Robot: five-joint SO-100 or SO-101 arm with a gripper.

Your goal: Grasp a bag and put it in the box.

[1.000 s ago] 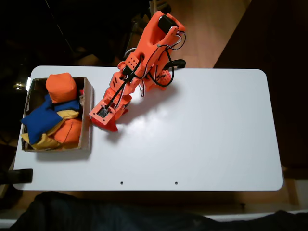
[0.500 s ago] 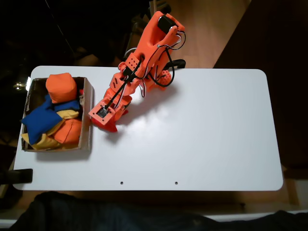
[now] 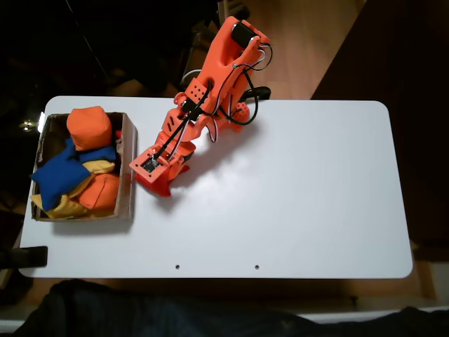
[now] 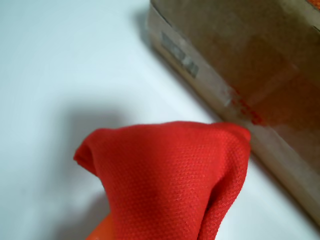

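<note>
In the wrist view the red bag (image 4: 170,170) hangs bunched up and pinched from below the frame, over the white table, just beside the outer wall of the brown cardboard box (image 4: 240,65). A bit of an orange finger (image 4: 97,234) shows under the cloth. In the fixed view my orange gripper (image 3: 156,175) is shut on the bag (image 3: 161,187), just right of the box's right wall (image 3: 129,161) and outside the box.
The box holds orange beanbags (image 3: 90,128), a blue one (image 3: 59,175) and yellow ones (image 3: 66,206). My arm's base (image 3: 235,109) stands at the table's back edge. The white table (image 3: 295,196) spreads to the right; a black object (image 3: 28,256) sits at its front left corner.
The arm has shifted slightly and the gripper with the bag has turned a little. It stays beside the box's right wall.
</note>
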